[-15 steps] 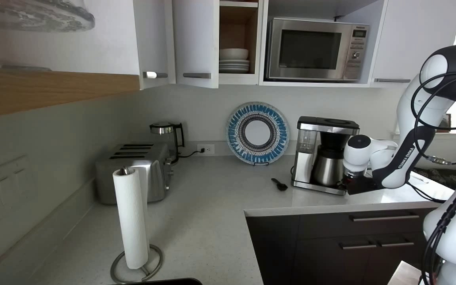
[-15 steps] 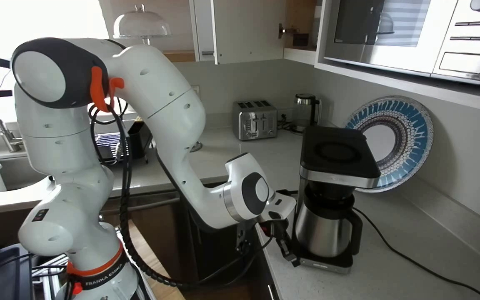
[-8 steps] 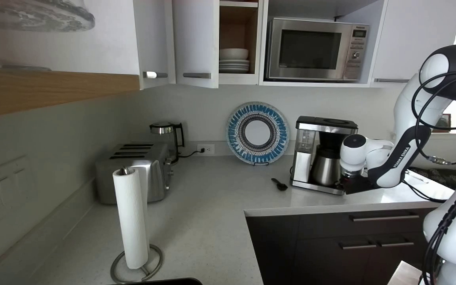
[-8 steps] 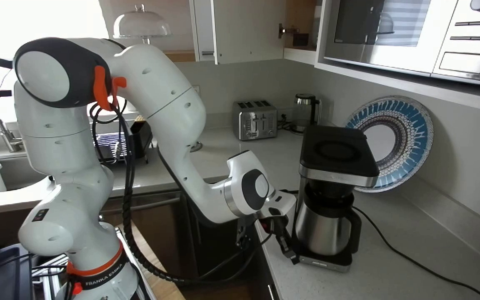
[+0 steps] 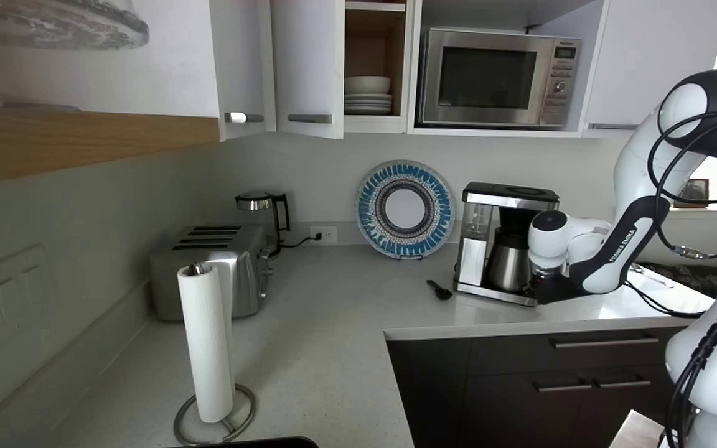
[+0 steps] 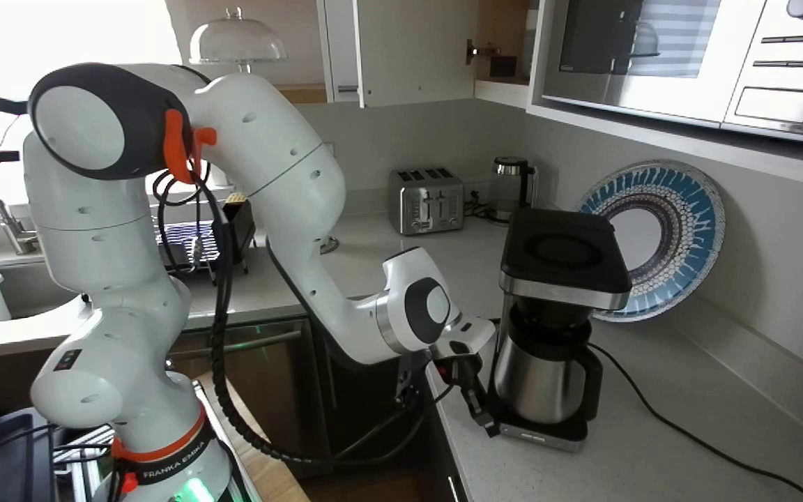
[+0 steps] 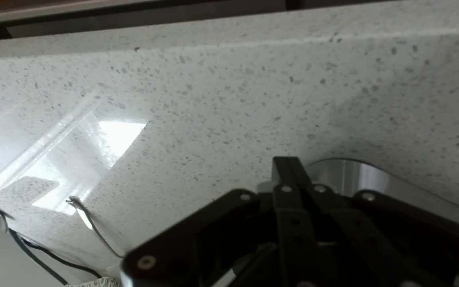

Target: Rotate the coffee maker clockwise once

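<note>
Silver and black, the coffee maker [image 6: 558, 321] stands on the counter [image 6: 638, 464], the gripper [image 6: 491, 428] against its base, fingers [image 7: 280, 172] together, holding nothing.

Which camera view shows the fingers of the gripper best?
The wrist view: it sees the fingers from close, side by side with no visible gap. In both exterior views the gripper is small and dark, low beside the coffee maker, and its two fingers cannot be told apart.
</note>
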